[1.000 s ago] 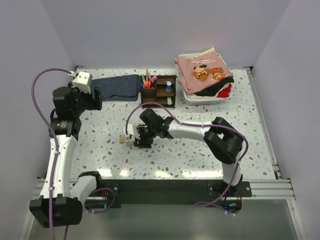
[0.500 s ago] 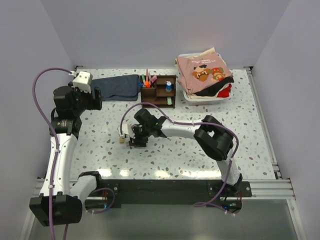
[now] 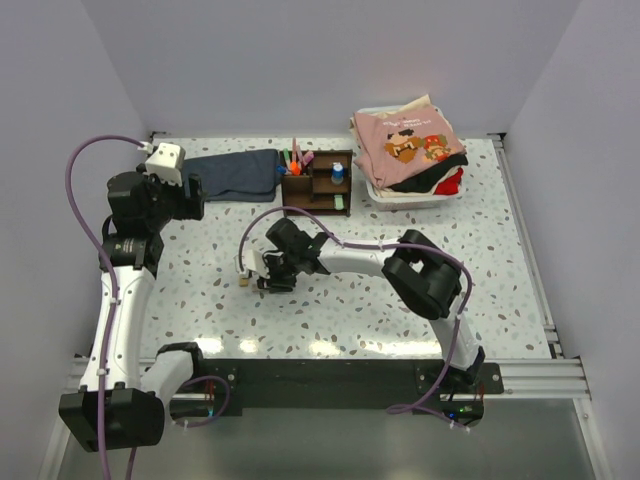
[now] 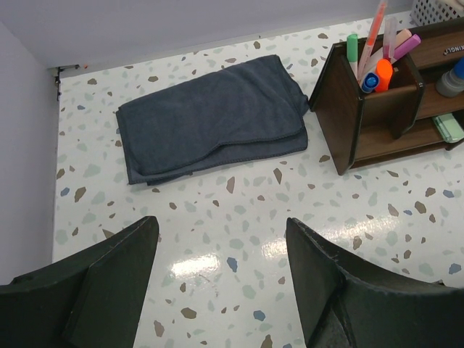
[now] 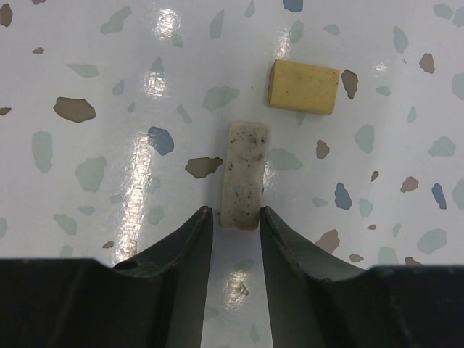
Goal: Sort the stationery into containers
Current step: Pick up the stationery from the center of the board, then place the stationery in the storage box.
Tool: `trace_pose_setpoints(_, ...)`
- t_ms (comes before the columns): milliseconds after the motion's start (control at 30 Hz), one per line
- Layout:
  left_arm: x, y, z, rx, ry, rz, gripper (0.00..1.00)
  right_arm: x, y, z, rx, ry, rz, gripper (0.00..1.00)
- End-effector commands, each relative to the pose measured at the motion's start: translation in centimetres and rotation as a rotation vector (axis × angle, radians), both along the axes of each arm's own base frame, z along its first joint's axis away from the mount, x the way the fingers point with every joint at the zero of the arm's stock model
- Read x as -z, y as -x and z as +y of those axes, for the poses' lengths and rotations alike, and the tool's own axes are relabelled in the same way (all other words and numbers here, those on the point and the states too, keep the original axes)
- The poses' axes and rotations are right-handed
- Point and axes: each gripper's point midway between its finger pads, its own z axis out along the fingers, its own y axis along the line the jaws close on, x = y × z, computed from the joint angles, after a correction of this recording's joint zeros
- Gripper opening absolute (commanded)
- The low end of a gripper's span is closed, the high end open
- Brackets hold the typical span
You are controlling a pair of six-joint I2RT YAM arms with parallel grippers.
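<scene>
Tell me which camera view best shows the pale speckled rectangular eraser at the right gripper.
The right wrist view: the pale speckled rectangular eraser lies flat at centre, its near end between the right gripper's fingertips. The top external view leaves it too small to make out; the left wrist view misses it.

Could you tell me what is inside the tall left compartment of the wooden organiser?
Capped markers stand there: green, orange, purple and blue caps show. The wall of the organiser hides their barrels.

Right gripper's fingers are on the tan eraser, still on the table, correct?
Wrong eraser. The right wrist view shows the right gripper with its fingers on the pale speckled eraser, still on the table; the tan eraser lies apart.
</scene>
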Motion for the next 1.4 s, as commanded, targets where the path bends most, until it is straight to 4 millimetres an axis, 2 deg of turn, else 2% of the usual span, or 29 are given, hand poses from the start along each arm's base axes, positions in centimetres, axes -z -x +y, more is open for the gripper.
trace_pose_setpoints(0, -0.3, -0.4, 0.3, -0.007, -0.003, -0.023, 0.76, -0.7, -0.4, 0.9, -0.010, -0.022, -0.014, 0.36)
trace_pose_setpoints(100, -0.5, -0.3, 0.1, 0.000, 0.001, -0.028, 0.76, -0.4, -0.5, 0.8, 0.013, -0.013, -0.017, 0.39)
trace_pose_setpoints(200, -0.6, -0.3, 0.1, -0.001, 0.002, -0.029, 0.76, -0.1, -0.6, 0.6, 0.026, -0.005, -0.016, 0.35)
trace_pose_setpoints(300, -0.6, -0.2, 0.1, 0.001, 0.003, -0.027, 0.76, -0.1, -0.6, 0.4, 0.046, 0.003, -0.007, 0.22)
trace_pose_setpoints(367, -0.6, -0.2, 0.0, 0.003, 0.005, -0.030, 0.76, -0.7, -0.7, 0.1, 0.081, -0.003, -0.001, 0.10)
trace_pose_setpoints(400, -0.5, -0.2, -0.1, 0.004, 0.008, -0.028, 0.76, -0.7, -0.8, -0.2, 0.111, 0.000, 0.000, 0.00)
trace_pose_setpoints(433, -0.6, -0.2, -0.1, 0.006, 0.011, -0.031, 0.76, -2.0, -0.9, -0.2, 0.138, -0.023, -0.005, 0.00)
trace_pose_setpoints(500, -0.9, -0.3, -0.2, 0.011, 0.011, -0.041, 0.76, -2.6, -1.1, -0.9, 0.248, -0.033, 0.027, 0.00)
trace_pose_setpoints(533, -0.9, -0.3, -0.2, 0.012, 0.012, -0.044, 0.76, -4.8, -1.4, -1.1, 0.286, -0.077, 0.030, 0.00)
trace_pose_setpoints(600, -0.9, -0.4, -0.4, 0.021, 0.012, -0.047, 0.76, -6.0, -1.4, -1.9, 0.386, -0.110, 0.106, 0.00)
trace_pose_setpoints(633, -0.8, -0.5, -0.4, 0.025, 0.011, -0.046, 0.76, -6.7, -2.1, -2.5, 0.438, -0.127, 0.124, 0.00)
trace_pose_setpoints(667, -1.0, -0.6, -0.5, 0.029, 0.013, -0.053, 0.76, -8.3, -2.3, -2.9, 0.507, -0.163, 0.161, 0.00)
trace_pose_setpoints(700, -0.8, -0.7, -0.6, 0.031, 0.015, -0.052, 0.76, -8.3, -2.7, -3.6, 0.556, -0.171, 0.170, 0.00)
trace_pose_setpoints(733, -0.7, -0.8, -0.6, 0.035, 0.020, -0.050, 0.76, -8.7, -3.9, -4.5, 0.653, -0.187, 0.191, 0.00)
trace_pose_setpoints(767, -0.8, -0.8, -0.9, 0.043, 0.028, -0.055, 0.76, -9.7, -4.6, -5.1, 0.696, -0.214, 0.186, 0.00)
trace_pose_setpoints(833, -0.7, -1.0, -0.9, 0.045, 0.038, -0.055, 0.76, -9.9, -6.3, -6.7, 0.852, -0.238, 0.237, 0.00)
trace_pose_setpoints(867, -0.8, -1.1, -1.2, 0.054, 0.045, -0.059, 0.76, -10.1, -7.9, -7.9, 0.946, -0.244, 0.197, 0.00)
trace_pose_setpoints(967, -0.8, -1.2, -1.3, 0.061, 0.054, -0.053, 0.76, -10.5, -11.0, -10.4, 1.131, -0.266, 0.146, 0.00)
trace_pose_setpoints(1067, -0.7, -1.4, -1.3, 0.060, 0.051, -0.048, 0.76, -10.6, -13.4, -12.1, 1.262, -0.280, 0.111, 0.00)
trace_pose_setpoints(1100, -0.8, -1.4, -1.2, 0.058, 0.049, -0.048, 0.76, -10.6, -14.5, -13.2, 1.336, -0.276, 0.067, 0.00)
trace_pose_setpoints(1233, -0.8, -1.5, -1.1, 0.058, 0.044, -0.045, 0.76, -10.7, -16.6, -15.5, 1.492, -0.296, 0.036, 0.00)
trace_pose_setpoints(1367, -0.8, -1.6, -1.1, 0.056, 0.043, -0.041, 0.76, -10.3, -17.8, -16.9, 1.568, -0.296, 0.009, 0.00)
